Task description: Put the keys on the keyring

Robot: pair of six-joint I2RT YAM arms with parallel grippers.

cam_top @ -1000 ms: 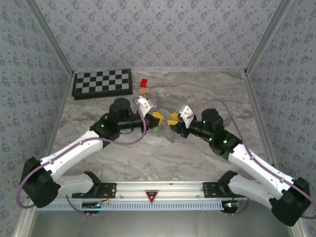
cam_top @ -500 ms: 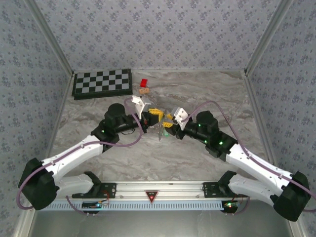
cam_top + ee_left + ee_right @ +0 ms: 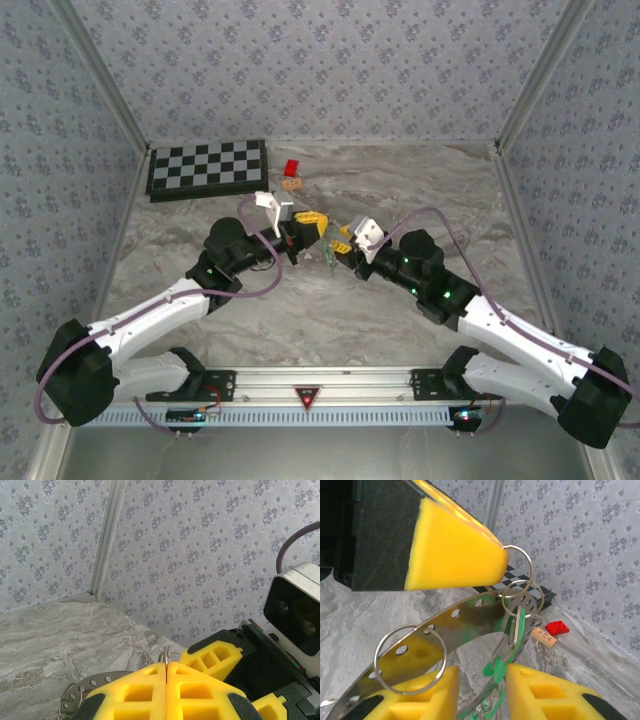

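My left gripper point(image 3: 308, 222) point(image 3: 166, 672) is shut on a small wire ring point(image 3: 165, 655) point(image 3: 532, 571) that links into the keyring point(image 3: 465, 620). The keyring is a wide perforated metal band held above the table, and its edge shows at the lower left of the left wrist view point(image 3: 75, 692). Green-headed keys point(image 3: 328, 257) hang under it between the two grippers. My right gripper point(image 3: 341, 240) point(image 3: 482, 672) faces the left one with its jaws apart. The band and one green key point(image 3: 496, 669) pass between its fingers, the key close to the right pad point(image 3: 545, 692).
A folded chessboard point(image 3: 207, 168) lies at the back left. A small red block point(image 3: 292, 167) point(image 3: 556, 627) and a tan piece point(image 3: 293, 184) point(image 3: 543, 636) lie just behind the grippers. Patterned walls close in the marble table point(image 3: 420, 190) on three sides.
Both grippers have drifted a little away from the bases and up, staying close together with the keyring and keys between them. The left wrist has rolled.
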